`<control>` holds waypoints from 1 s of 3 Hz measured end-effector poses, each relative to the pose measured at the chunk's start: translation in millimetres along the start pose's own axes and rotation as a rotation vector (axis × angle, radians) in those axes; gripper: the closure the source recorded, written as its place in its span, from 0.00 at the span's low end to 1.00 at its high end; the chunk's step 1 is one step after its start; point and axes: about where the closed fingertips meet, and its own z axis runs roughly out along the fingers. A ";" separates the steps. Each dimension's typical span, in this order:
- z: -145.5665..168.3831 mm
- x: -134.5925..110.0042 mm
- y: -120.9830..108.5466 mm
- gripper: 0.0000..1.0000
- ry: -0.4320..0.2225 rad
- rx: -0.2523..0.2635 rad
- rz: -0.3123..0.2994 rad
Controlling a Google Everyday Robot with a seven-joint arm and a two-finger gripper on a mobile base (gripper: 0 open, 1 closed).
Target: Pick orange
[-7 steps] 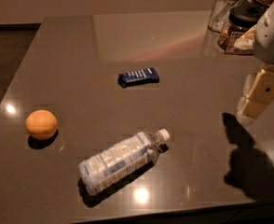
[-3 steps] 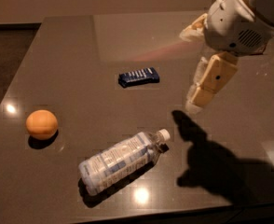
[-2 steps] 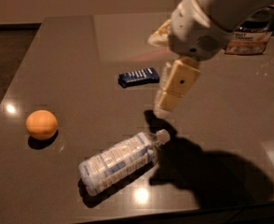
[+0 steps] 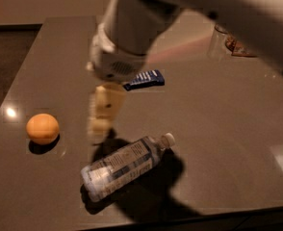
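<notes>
Camera view shows the orange [image 4: 43, 128] resting on the desk [image 4: 218, 129], left of the lying bottle [image 4: 124, 166]. The gripper [image 4: 102, 114] hangs just beyond the bottle, and it is fully open.

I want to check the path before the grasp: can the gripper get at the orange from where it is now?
Probably yes. The gripper hangs over the table near the orange, with only bare tabletop between them; the bottle lies off that path.
</notes>
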 end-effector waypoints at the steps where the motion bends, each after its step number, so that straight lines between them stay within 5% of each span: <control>1: 33.3 -37.3 1.5 0.00 0.003 -0.042 -0.037; 3: 104.6 -80.9 -7.7 0.00 0.065 -0.082 -0.083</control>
